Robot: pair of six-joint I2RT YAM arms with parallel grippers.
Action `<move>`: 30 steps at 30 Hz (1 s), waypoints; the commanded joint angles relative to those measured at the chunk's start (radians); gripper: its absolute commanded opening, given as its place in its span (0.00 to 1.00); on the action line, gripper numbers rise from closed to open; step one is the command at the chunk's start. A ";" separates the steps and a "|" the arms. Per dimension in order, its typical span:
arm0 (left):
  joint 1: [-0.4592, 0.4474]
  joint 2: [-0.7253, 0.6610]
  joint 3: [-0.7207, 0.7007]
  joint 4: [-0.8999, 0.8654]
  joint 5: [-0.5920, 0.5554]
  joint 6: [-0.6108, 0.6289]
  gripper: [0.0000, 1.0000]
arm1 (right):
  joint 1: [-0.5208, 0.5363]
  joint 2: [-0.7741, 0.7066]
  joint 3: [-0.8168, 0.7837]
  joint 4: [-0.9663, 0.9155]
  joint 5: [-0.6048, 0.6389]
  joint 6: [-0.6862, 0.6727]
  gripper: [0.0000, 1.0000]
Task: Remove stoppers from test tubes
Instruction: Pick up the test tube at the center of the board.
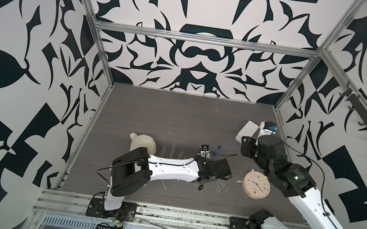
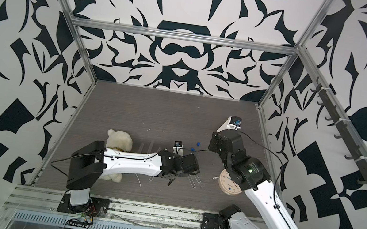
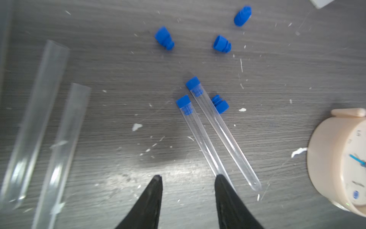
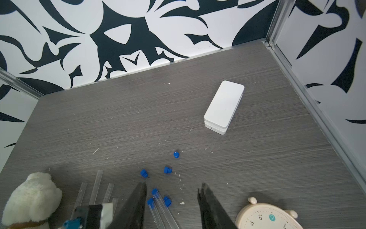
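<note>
Left claw (image 3: 187, 176) open, empty, nearer arm | two capped test tubes (image 3: 225, 138) lie side by side toward desk (image 3: 277, 69) front edge, round ends at claw tips, long axes running away, stoppers (image 3: 193, 83) at far ends | right claw (image 4: 172, 184) open, farther off

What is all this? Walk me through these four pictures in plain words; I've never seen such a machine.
Two robot arms stand at the edge of a grey table. Two pictures look down from overhead, nearly alike; the other two come from a camera on each arm's wrist. On the table lie clear tubes: two capped tubes have blue stoppers in them, and open tubes lie apart from them. Four loose stoppers lie nearby. Also there: a plush toy, a clock and a white box. The black left pincer and right pincer are open and hold nothing.
</note>
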 commanded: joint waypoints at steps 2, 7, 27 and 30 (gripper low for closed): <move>0.000 0.059 0.058 -0.025 0.033 0.005 0.48 | -0.003 -0.036 -0.002 -0.048 0.029 0.002 0.44; 0.011 0.123 0.102 -0.009 0.066 0.036 0.46 | -0.003 -0.053 -0.002 -0.042 0.006 0.004 0.44; 0.030 0.248 0.189 -0.183 0.108 0.090 0.39 | -0.003 -0.070 -0.062 -0.007 -0.027 0.005 0.44; 0.029 0.236 0.163 -0.208 0.100 0.099 0.35 | -0.003 -0.069 -0.079 0.007 -0.054 0.008 0.44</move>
